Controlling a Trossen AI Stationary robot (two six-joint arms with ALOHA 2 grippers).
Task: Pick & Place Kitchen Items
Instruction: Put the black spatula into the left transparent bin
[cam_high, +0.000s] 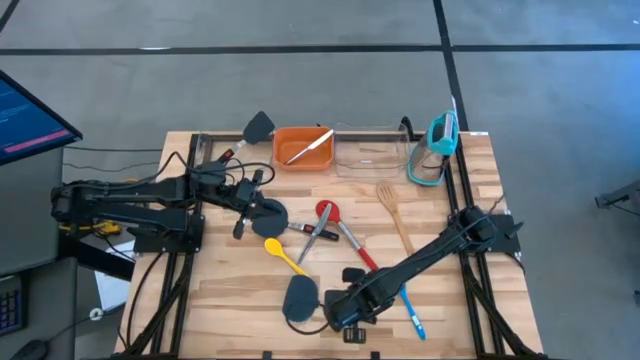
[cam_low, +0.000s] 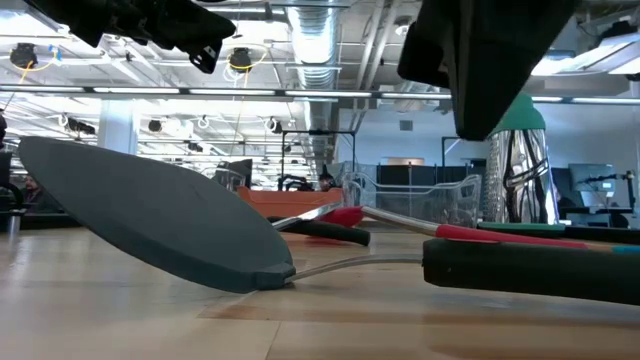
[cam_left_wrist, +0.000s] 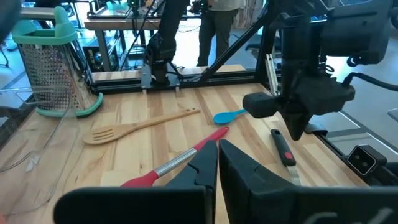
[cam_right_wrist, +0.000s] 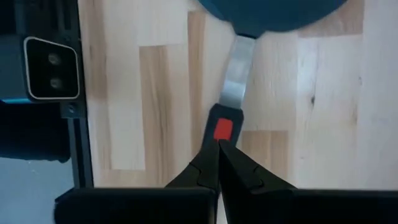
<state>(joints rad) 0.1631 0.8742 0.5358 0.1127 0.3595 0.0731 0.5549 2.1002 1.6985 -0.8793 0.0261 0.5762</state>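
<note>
I am watching my right gripper (cam_high: 345, 322) hanging low over the near edge of the wooden table (cam_high: 230, 300), right above the black handle (cam_right_wrist: 221, 124) of a dark grey spatula (cam_high: 300, 297). In the right wrist view its two fingers (cam_right_wrist: 205, 169) are pressing together with no gap, their tips meeting just at the red tab on that handle, and nothing is sitting between them, so the jaws are together and gripping nothing. The spatula is lying flat on the boards, its broad blade (cam_low: 150, 215) resting on one edge in the low view and its metal neck running back to the handle. My left gripper (cam_high: 243, 215) is waiting over the left middle of the table near another round dark spatula (cam_high: 268, 219); its fingers (cam_left_wrist: 202, 168) are also showing pressed together and carrying nothing. Other utensils are lying spread over the middle: a yellow spoon (cam_high: 284, 256), a red spoon (cam_high: 326, 211), a wooden fork (cam_high: 392, 208) and a blue spoon (cam_high: 412, 314) near the right arm. At the far edge an orange bin (cam_high: 303, 148) is standing beside a clear bin (cam_high: 372, 148), with a black spatula (cam_high: 258, 127) just left of them.
</note>
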